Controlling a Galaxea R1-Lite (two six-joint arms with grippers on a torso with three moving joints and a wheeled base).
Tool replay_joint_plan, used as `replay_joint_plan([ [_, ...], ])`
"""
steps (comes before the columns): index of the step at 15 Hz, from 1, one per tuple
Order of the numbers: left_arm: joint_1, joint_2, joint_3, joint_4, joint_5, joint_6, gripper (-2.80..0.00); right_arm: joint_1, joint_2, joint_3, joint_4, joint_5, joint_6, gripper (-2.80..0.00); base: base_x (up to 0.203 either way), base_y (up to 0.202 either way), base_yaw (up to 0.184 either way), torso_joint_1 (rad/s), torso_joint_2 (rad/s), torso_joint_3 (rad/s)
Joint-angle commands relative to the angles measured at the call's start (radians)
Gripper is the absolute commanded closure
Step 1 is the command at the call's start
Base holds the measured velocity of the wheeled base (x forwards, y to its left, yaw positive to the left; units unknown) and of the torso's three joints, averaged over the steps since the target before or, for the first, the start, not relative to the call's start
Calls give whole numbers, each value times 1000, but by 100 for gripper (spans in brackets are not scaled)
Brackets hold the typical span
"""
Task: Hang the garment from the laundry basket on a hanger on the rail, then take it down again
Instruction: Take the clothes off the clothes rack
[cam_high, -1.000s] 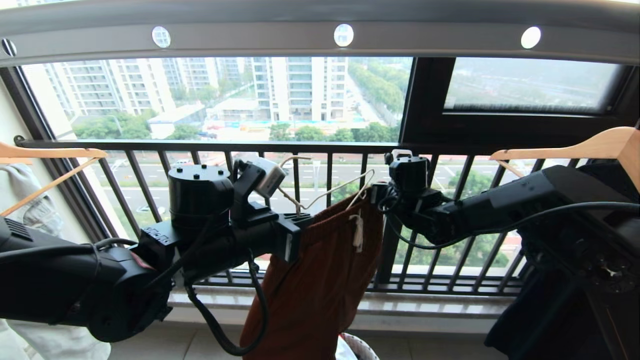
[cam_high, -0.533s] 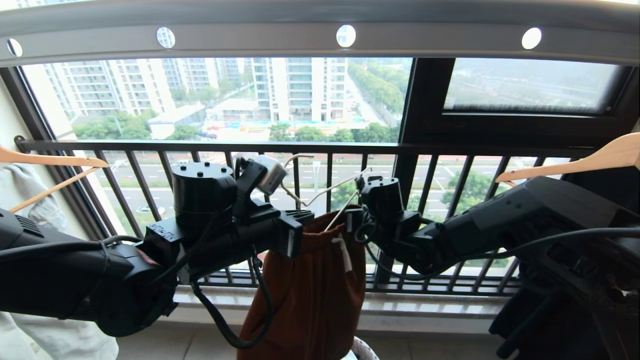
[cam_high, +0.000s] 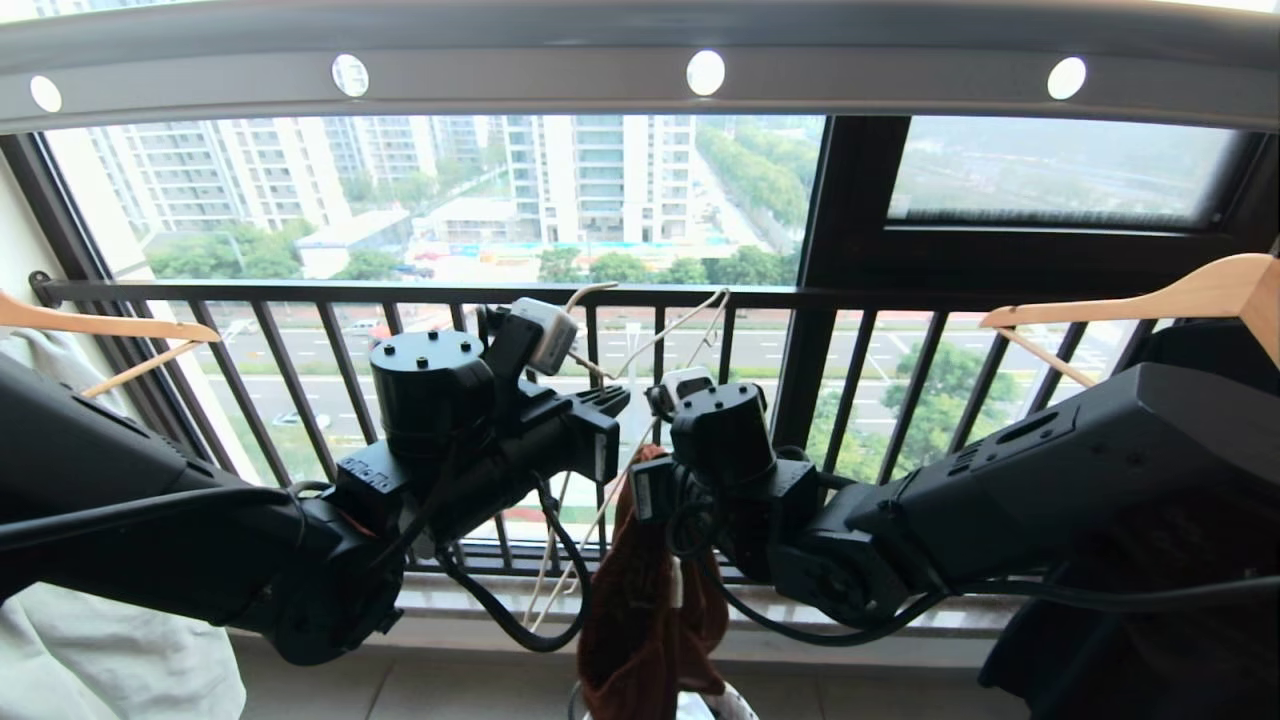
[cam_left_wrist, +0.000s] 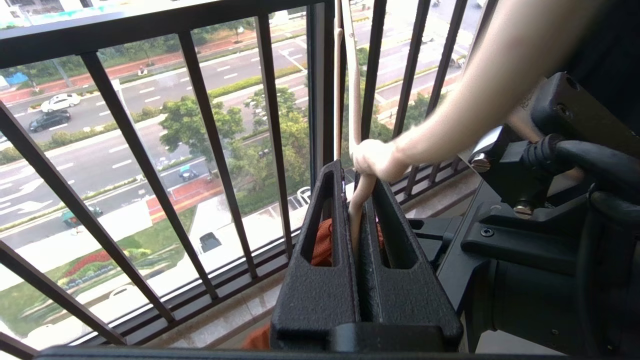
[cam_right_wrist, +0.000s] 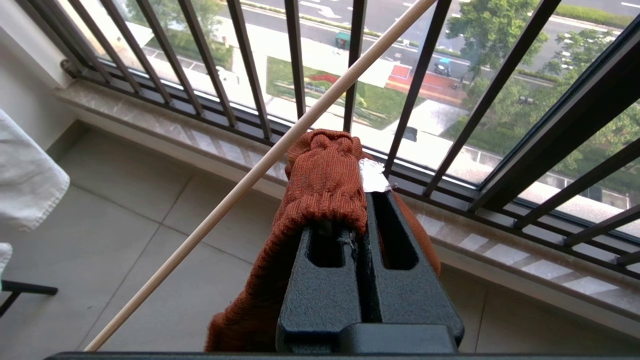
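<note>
My left gripper (cam_high: 612, 402) is shut on the cream-white hanger (cam_high: 690, 325), which tilts steeply up past the balcony bars. In the left wrist view the hanger (cam_left_wrist: 356, 205) is pinched between the closed fingers of the left gripper (cam_left_wrist: 356, 172). My right gripper (cam_high: 645, 475) sits just right of it, shut on the ribbed waistband of the rust-brown garment (cam_high: 650, 620), which hangs bunched below. The right wrist view shows the right gripper (cam_right_wrist: 362, 200) clamping the garment (cam_right_wrist: 325, 180), and a hanger arm (cam_right_wrist: 260, 165) crosses beside it. A sliver of the laundry basket (cam_high: 735, 702) shows below. The grey rail (cam_high: 500, 85) runs overhead.
The black balcony railing (cam_high: 400, 295) stands close behind both grippers. Wooden hangers hang at the far left (cam_high: 100, 325) and far right (cam_high: 1150, 295). A pale garment (cam_high: 100, 650) is low on the left, a black one (cam_high: 1100, 650) low on the right.
My right gripper has swung left and down with the waistband, close to the left gripper, so the garment is bunched narrow. The left gripper rose a little and the hanger tilted steeper.
</note>
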Motion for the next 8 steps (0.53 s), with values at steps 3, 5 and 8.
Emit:
replay_joint_plan([
  [3,10,10,-9,-1,1,2,0,5,22,7,-2,7,-8,0,0,0,0,0,0,0],
  [5,16,19,-9,7,1,6,0,-15,62,6,-4,18,-31,0,0,0,0,0,0,0],
  [8,48,37,-24,6,4,44,0,-65,115,1,-7,64,-58,0,0,0,0,0,0,0],
])
